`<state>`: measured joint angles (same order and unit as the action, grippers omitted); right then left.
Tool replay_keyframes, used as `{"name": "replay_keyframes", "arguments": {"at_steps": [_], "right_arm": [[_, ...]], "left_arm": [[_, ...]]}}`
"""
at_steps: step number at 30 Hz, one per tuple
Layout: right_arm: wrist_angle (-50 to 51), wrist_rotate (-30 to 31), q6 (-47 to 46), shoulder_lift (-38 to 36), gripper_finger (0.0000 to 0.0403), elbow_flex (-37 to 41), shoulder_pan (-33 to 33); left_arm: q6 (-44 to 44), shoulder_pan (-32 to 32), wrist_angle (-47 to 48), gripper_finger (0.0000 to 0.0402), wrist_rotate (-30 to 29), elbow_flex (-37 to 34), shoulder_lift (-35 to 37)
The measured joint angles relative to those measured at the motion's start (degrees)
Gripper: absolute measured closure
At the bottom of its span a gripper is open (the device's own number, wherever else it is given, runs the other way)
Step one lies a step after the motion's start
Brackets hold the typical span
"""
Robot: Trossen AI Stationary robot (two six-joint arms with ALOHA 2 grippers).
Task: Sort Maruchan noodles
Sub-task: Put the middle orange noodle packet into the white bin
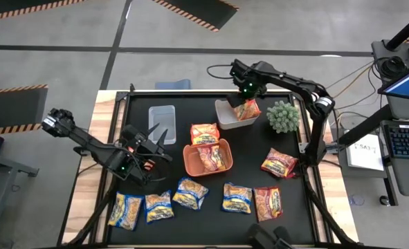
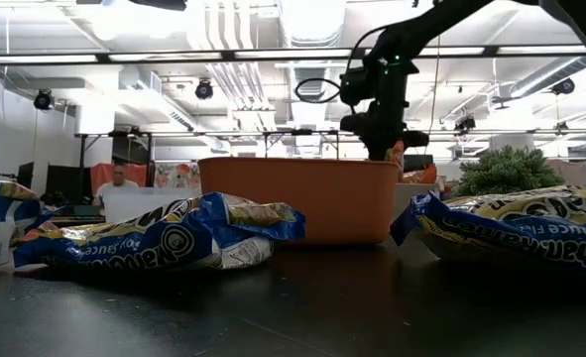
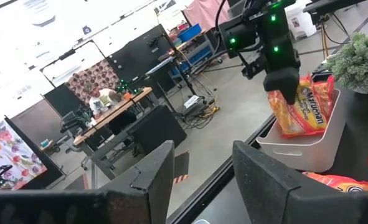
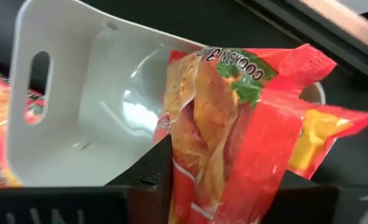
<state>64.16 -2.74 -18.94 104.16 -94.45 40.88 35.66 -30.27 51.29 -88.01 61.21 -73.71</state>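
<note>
An orange-red Maruchan packet [image 4: 233, 137] is pinched between the fingers of the right gripper [image 1: 248, 102], whose jaws are pressed against it from both sides. The packet is held upright, with its lower end inside the white bin [image 1: 226, 115] directly below the gripper; whether it touches the bin floor cannot be told. Another packet can be seen in the white bin [image 4: 78, 112].

Nearer the front edge of the counter [image 1: 287, 200] from that gripper, the orange bin [image 1: 189, 160] is found, with one orange packet [image 1: 208, 158] lying in it. A second orange packet [image 1: 204, 131] is laid on the counter just beside that bin, between it and the white bin. The clear bin [image 1: 161, 115] stands well to the side of the right gripper, toward the left arm, and nothing can be made out in it. A small green plant [image 1: 283, 115] is seen just beside the white bin on the gripper's other side.

The left gripper [image 1: 157, 138] is held above the counter near the orange bin, its fingers [image 3: 152, 177] spread apart and nothing held.

Farther off, a red packet [image 1: 279, 163] lies in front of the plant, and along the front edge a row is laid out: four blue-and-yellow packets [image 1: 190, 192] and one red one [image 1: 268, 202].
</note>
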Motion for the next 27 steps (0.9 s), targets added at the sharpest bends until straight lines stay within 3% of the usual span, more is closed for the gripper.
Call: {"name": "replay_keyframes", "arguments": {"at_steps": [15,27], "right_arm": [[1.3,1.4,0.8,0.2,0.0225,-0.3,0.0],[9.2,1.3,1.9,0.1,0.026,-1.9,-3.5]], "left_arm": [[0.0,0.0,0.0,0.0255,0.0,0.0,0.0],[0.0,0.0,0.1,0.0255,0.0,0.0,0.0]]}}
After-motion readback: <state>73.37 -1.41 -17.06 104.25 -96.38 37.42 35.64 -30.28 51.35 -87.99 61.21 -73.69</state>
